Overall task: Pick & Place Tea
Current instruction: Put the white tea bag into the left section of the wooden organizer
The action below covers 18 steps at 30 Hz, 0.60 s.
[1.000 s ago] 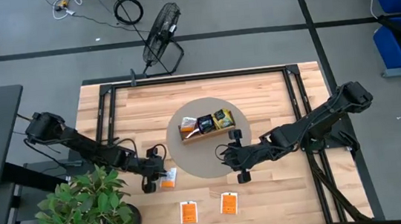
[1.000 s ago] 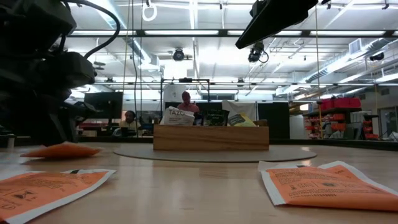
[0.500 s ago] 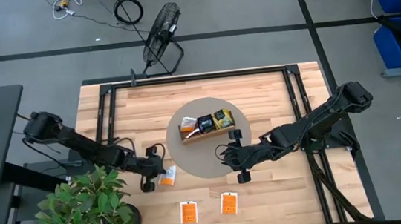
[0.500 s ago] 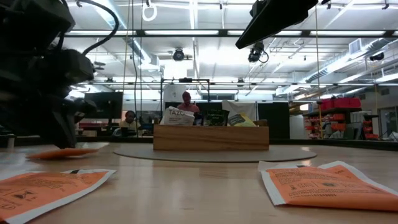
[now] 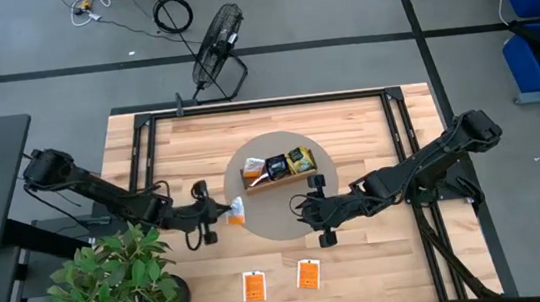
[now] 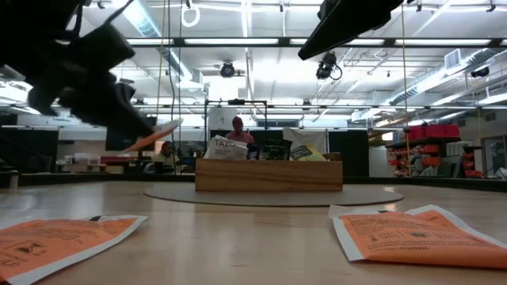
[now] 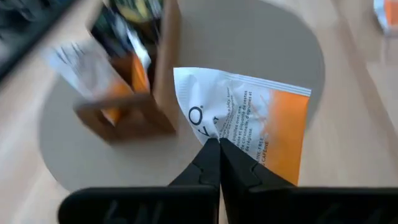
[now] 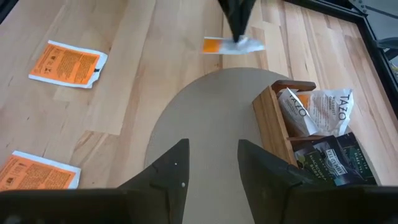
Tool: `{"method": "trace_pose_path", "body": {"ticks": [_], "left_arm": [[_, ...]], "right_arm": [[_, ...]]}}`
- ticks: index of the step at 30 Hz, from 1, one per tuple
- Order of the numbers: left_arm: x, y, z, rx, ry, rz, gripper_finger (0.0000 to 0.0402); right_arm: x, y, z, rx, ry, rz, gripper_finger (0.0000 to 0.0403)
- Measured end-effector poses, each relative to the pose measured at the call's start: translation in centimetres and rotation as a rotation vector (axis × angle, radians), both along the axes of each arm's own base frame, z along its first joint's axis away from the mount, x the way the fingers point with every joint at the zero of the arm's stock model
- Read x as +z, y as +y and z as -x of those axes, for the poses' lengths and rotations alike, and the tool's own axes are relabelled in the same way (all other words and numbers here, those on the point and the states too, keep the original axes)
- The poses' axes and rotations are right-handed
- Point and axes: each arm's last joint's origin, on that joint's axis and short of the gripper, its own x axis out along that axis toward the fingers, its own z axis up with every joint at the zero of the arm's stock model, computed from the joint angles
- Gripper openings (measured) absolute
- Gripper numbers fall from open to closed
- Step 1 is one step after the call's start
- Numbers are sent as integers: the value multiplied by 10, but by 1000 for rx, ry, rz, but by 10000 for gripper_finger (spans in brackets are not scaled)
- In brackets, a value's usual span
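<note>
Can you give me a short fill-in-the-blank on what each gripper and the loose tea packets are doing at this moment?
1. The left gripper is shut on a white and ____ tea packet.
2. That packet is held ____ the table, not lying on it.
3. The right gripper is open and holds ____.
4. ____ orange packets lie flat on the bare wood near the table's front edge.

Missing words: orange; above; nothing; Two

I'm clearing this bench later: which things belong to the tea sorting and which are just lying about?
Job:
white-and-orange tea packet pinched in the shut left claw
two flat orange packets on the table
packets in the wooden tray

Lying about:
potted green plant
black floor fan
</note>
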Motion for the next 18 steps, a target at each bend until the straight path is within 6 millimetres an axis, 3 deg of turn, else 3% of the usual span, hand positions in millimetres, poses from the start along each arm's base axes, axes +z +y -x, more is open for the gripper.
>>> {"method": "trace_pose_path", "body": {"ticks": [11,18], "left_arm": [[32,-1,-13,88,-318,-128,2],[37,7,-18,127,-362,-140,2]], "right_arm": [[1,0,-1,-1,-9,8,144],[1,0,-1,2,-9,10,144]]}}
